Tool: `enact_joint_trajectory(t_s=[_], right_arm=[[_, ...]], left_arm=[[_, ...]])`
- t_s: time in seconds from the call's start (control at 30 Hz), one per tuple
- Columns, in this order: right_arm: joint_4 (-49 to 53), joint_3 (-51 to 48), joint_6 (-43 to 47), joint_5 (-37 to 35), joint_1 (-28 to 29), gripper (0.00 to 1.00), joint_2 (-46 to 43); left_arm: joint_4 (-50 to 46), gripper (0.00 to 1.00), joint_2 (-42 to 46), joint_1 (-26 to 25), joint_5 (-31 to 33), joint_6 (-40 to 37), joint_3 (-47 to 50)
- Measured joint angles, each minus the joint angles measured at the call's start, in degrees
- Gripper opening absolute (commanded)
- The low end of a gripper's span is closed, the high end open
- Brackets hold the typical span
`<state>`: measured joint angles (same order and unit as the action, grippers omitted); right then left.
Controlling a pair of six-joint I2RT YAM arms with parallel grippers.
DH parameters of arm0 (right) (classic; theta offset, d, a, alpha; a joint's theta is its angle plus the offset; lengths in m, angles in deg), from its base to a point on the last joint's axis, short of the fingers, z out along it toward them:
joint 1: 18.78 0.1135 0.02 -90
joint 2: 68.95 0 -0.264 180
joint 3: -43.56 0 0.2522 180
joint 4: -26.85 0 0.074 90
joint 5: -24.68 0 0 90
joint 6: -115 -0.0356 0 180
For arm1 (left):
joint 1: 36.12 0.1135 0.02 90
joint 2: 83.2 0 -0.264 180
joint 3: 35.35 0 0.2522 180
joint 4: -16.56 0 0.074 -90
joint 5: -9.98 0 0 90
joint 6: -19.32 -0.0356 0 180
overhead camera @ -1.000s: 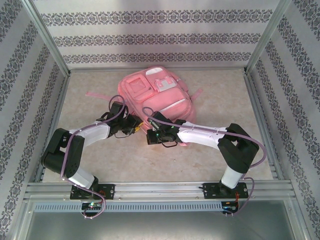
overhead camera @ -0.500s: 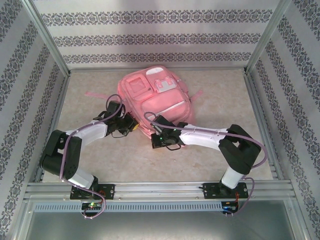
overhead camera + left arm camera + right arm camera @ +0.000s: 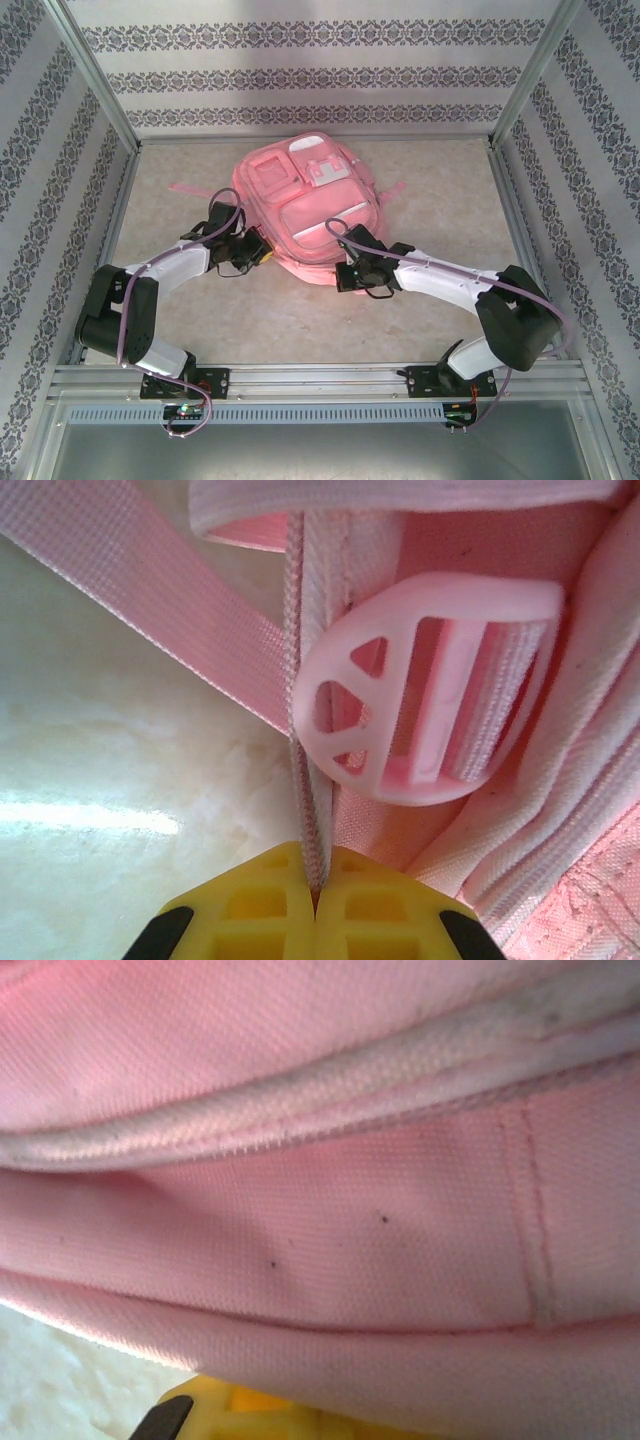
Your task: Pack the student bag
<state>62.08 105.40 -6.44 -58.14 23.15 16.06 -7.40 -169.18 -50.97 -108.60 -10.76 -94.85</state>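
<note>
Top external view: the student bag [image 3: 305, 195] lies flat at the table's [image 3: 430, 310] far middle. The left gripper [image 3: 315, 892] is pinched onto a thin webbing strip [image 3: 305, 730] beside the strap buckle [image 3: 430, 690]. The right gripper [image 3: 346, 272] is closed against pink fabric, and whether it holds any is unclear. Looks like the left is steadying the bag while the right pulls a zip along its edge.
</note>
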Motion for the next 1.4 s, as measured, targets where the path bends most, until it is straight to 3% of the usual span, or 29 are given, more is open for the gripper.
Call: enact_joint_trajectory(t_s=[0.1,0.2,0.27,0.4,0.5,0.7,0.97,1.17,1.27,1.4], right_arm=[[1.55,1.88,2.10,1.51,2.40,0.00,0.35],[2.89,7.02,3.19,2.69,7.10,0.00,2.84],[3.41,12.00,2.89,2.97,9.79,0.00,6.03],[3.23,22.16,-0.02,3.65,12.35,0.00,13.68],[2.05,26.43,-2.60,4.72,12.72,0.00,17.77],[1.38,29.07,-5.79,6.47,12.72,0.00,21.38],[1.18,29.07,-7.30,7.23,12.72,0.00,21.57],[0.96,29.00,-7.69,7.30,12.72,0.00,21.59],[0.57,28.68,-7.72,7.30,12.72,0.00,21.57],[-0.52,27.76,-7.67,7.28,12.72,0.00,21.57]], left_arm=[[-4.79,0.07,-0.15,0.79,0.74,-2.78,-3.43],[-10.69,0.38,-1.64,2.40,2.29,-7.23,-9.57],[-14.49,0.50,-2.58,4.20,3.58,-9.92,-13.44],[-17.86,0.58,-1.36,8.68,4.59,-12.00,-15.45],[-18.43,0.60,3.93,10.56,2.89,-10.82,-10.99],[-18.38,0.56,17.25,10.82,-2.16,-4.20,-0.87],[-13.81,0.52,16.31,9.53,-4.50,1.75,3.02],[-10.71,0.50,10.75,8.87,-4.46,3.41,1.64],[-10.16,0.41,7.65,8.41,-4.48,3.58,-0.33],[-9.90,0.14,5.18,8.09,-4.74,3.67,-2.38]])
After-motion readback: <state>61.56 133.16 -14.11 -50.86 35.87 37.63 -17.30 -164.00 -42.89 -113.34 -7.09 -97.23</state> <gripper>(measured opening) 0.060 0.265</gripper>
